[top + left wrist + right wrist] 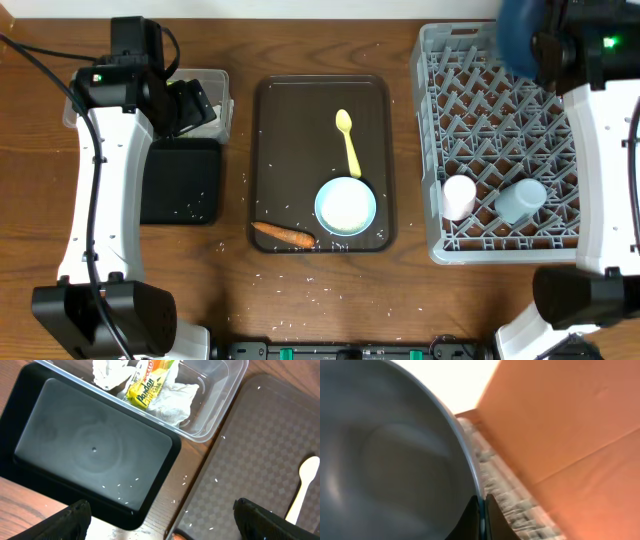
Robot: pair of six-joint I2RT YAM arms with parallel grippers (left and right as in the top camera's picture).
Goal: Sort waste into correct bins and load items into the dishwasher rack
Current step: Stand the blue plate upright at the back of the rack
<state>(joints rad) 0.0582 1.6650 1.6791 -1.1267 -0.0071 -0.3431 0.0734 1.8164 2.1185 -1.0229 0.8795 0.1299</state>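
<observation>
1. Overhead: right gripper (548,45) held the dark blue plate (515,40) above the rack (432,140), far corner, ready for slotting.
2. Left wrist: left gripper (162,525) hung spread, empty; wrapper (147,385) sat in the tub (220,405).
3. Right wrist: fingers (494,520) pinched the plate's rim, steadying it.

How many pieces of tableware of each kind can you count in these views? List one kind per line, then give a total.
Cups: 2, the white-pink cup and the light blue cup
Bowls: 1, the pale blue bowl
Plates: 1, the dark blue plate
Spoons: 1, the yellow spoon
Total: 5
</observation>
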